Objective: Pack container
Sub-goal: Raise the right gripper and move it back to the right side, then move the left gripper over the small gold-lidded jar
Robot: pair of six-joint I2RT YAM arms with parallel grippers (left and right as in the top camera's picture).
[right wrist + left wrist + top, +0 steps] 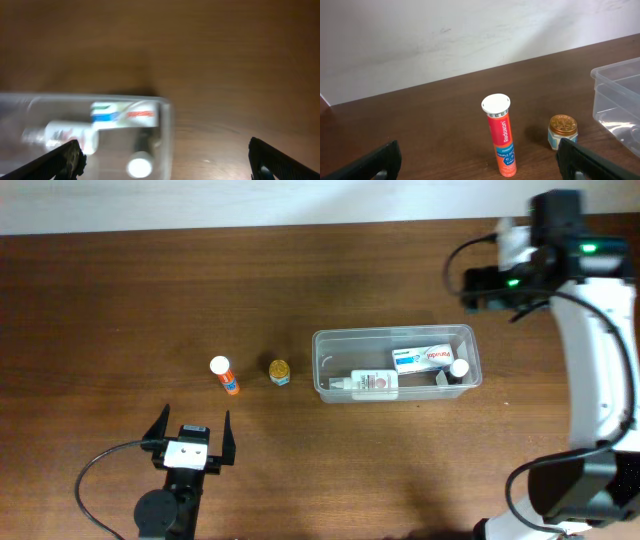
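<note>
Right claw (165, 152) spread, hovering near container (340, 352) end

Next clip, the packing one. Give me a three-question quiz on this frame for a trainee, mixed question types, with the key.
1. Count: how many items stand on the table outside the container?
2. True or false: the left gripper is shut on the orange tube.
3. Which stands nearer the container? A: the orange tube. B: the gold-lidded jar.

Key
1. Two: the orange tube and the gold-lidded jar.
2. False: it is open and apart from the tube.
3. B.
</note>
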